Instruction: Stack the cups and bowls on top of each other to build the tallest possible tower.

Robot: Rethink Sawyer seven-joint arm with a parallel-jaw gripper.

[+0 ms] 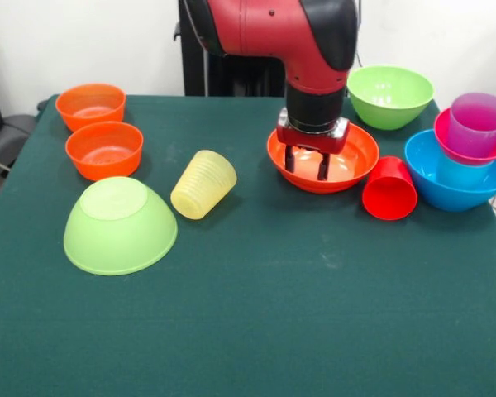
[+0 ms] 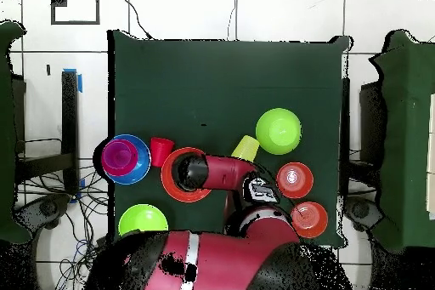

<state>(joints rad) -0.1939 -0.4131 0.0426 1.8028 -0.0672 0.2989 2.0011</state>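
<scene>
No brand, label or writing can be read on any of the pieces. The bench is covered in dark green cloth.

The hand hangs over the wide orange bowl, its two dark fingers pointing straight down into the hollow, parted and grasping nothing. That bowl is shallow, glossy and upright, standing toward the far edge of the bench, right of the middle in the front view.

Just beside it the red cup lies on its side, a smooth tumbler with its long axis roughly toward the near edge and its round end facing the camera. Touching it, by the right edge, the large blue bowl stands upright and carries a stack: a light blue cup, the small magenta bowl on that, and the translucent purple cup upright on top, mouth up.

An upright lime green bowl sits near the far right corner. The second lime green bowl rests upside down toward the left edge, its flat base uppermost. Next to it the yellow cup, ribbed along its wall, lies tipped over, long axis slanting and mouth toward the far right. Two small orange bowls stand upright, one behind the other, near the far left corner.
</scene>
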